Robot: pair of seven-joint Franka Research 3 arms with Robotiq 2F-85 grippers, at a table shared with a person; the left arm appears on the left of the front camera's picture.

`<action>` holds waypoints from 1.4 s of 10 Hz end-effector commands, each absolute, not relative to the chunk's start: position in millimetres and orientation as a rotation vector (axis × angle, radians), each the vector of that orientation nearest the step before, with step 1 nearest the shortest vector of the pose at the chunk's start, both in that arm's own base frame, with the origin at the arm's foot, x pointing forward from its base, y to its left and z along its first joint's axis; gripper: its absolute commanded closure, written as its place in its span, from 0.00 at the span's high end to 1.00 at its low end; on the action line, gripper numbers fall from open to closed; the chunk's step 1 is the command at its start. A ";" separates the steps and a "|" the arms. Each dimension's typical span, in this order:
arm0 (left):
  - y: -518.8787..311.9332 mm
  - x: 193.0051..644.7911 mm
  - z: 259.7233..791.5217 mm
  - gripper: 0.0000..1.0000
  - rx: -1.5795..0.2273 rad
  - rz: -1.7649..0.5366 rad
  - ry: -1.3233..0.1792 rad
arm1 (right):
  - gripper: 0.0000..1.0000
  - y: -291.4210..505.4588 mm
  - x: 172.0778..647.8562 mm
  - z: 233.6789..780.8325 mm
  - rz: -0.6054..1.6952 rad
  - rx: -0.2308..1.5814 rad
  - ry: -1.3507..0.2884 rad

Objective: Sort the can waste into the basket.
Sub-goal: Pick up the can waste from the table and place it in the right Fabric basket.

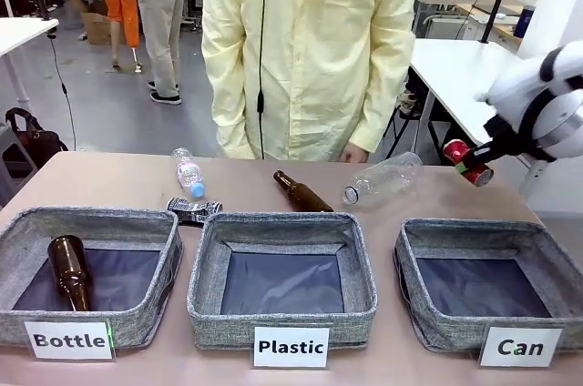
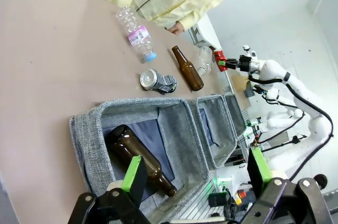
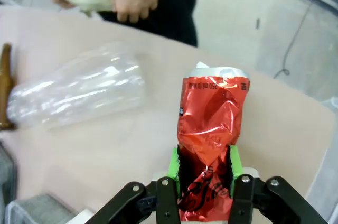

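A tan tabletop (image 1: 109, 181) stretched between the robot and a person (image 1: 310, 49) in a pale yellow coat who stood at its far edge. Three grey fabric bins lined the near side: the Bottle bin (image 1: 27, 222) at left, the Plastic bin (image 1: 205, 295) in the middle and the Can basket (image 1: 474, 229) at right, its dark floor bare. One brown glass bottle (image 1: 70, 269) lay inside the Bottle bin. Behind the bins, a large clear plastic bottle (image 1: 383, 178) lay on its side, with a second brown bottle (image 1: 302, 193) beside it and a small water bottle (image 1: 189, 172) further left. The black can (image 1: 193, 211), crushed, rested on the tabletop just behind the gap between the Bottle and Plastic bins. The red can (image 3: 211, 129), dented and silver at its end, was raised off the tabletop beyond the middle of the Can basket's far edge, clamped between the green pads of the right hand (image 1: 474, 160). The left hand (image 2: 195, 174) hung on the near side of the Bottle bin with its fingers wide apart, holding nothing.
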State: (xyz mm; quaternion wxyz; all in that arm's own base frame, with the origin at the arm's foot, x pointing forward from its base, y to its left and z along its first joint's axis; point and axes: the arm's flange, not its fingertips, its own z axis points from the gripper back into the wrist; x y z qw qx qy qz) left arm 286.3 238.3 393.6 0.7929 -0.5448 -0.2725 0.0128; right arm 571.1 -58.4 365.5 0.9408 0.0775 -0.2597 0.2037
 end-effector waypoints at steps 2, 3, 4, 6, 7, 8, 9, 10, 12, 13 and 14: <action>238.0 286.8 393.9 1.00 -1.187 0.015 -0.614 | 0.00 -66.0 478.2 440.8 0.566 0.322 -0.473; 238.0 286.8 393.9 1.00 -1.187 0.015 -0.614 | 0.00 -65.6 449.6 461.9 0.622 0.367 -0.465; 238.0 286.8 393.9 1.00 -1.187 0.015 -0.614 | 0.00 -65.6 417.7 480.9 0.716 0.419 -0.525; 238.0 286.8 393.9 1.00 -1.187 0.015 -0.614 | 0.00 -56.6 362.0 491.6 1.005 0.486 -0.457; 238.0 286.8 393.9 1.00 -1.187 0.015 -0.614 | 0.00 -50.0 339.5 486.4 1.175 0.472 -0.416; 238.0 286.8 393.9 1.00 -1.187 0.015 -0.614 | 0.00 -46.2 323.0 478.7 1.338 0.447 -0.392; 238.0 286.8 393.9 1.00 -1.187 0.015 -0.614 | 0.00 -43.2 311.8 469.3 1.479 0.454 -0.358; 238.0 286.8 393.9 1.00 -1.187 0.015 -0.614 | 0.00 -41.5 308.0 465.0 1.498 0.460 -0.356; 238.0 286.8 393.9 1.00 -1.187 0.015 -0.614 | 0.00 -42.0 309.0 461.5 1.498 0.437 -0.354; 238.0 286.8 393.9 1.00 -1.187 0.015 -0.614 | 0.00 -41.3 311.5 461.2 1.500 0.431 -0.346; 238.0 286.8 393.9 1.00 -1.187 0.015 -0.614 | 0.50 -41.1 315.5 462.2 1.471 0.456 -0.339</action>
